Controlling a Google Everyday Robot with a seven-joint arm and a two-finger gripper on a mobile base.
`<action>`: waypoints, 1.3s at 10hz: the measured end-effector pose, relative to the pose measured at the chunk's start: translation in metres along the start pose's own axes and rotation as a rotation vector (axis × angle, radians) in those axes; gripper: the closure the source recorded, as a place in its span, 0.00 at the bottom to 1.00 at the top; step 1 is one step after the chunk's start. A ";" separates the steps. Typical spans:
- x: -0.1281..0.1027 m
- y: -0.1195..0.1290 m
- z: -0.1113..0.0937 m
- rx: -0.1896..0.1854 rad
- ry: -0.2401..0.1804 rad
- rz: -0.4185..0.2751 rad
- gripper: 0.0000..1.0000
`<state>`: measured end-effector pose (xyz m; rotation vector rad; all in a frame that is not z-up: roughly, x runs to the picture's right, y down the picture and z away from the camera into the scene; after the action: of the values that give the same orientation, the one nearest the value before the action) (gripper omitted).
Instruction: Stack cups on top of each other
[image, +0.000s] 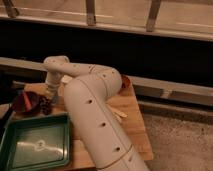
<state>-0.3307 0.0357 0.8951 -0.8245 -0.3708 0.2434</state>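
Wooden tabletop, closed jaws low beside reddish bowl.

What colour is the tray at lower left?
A green rectangular tray, camera view; pincer beside the reddish-brown bowl.

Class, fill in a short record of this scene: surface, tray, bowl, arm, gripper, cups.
surface: wooden table
tray: green tray, front left of the table
bowl: reddish-brown bowl, left edge, behind the tray
arm: white arm, stretched across the table
gripper: gripper, low beside the bowl, shut
cups: cannot be made out
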 end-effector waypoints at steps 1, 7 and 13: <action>-0.001 0.002 -0.003 0.006 -0.005 -0.005 1.00; -0.012 0.025 -0.055 0.057 -0.059 -0.031 1.00; -0.020 0.021 -0.149 0.187 -0.123 -0.028 1.00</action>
<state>-0.2889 -0.0567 0.7822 -0.6213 -0.4669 0.2984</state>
